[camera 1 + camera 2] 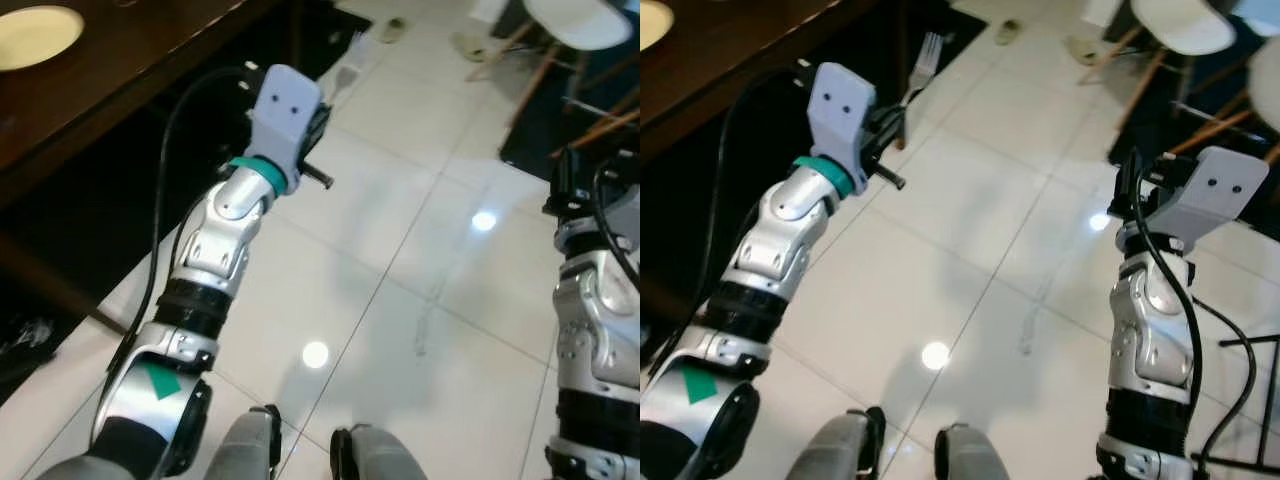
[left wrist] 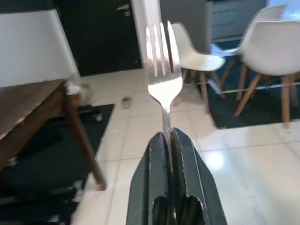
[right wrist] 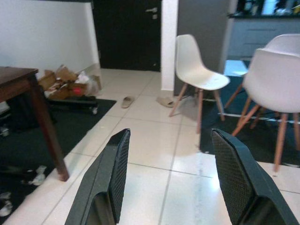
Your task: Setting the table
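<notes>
Clamped in the left gripper (image 2: pixel 169 154), a fork (image 2: pixel 161 70) points tines-forward over the floor (image 1: pixel 400 300), not yet placed. Left of it sits the table (image 1: pixel 120 70) with one plate (image 1: pixel 35 35); the right gripper (image 3: pixel 168 187) hangs apart, empty.

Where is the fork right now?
The fork is clamped in the left end effector, held over the tiled floor beside the dark wooden table.

Glossy white tiles (image 1: pixel 400 250), white chairs (image 3: pixel 197 70)
</notes>
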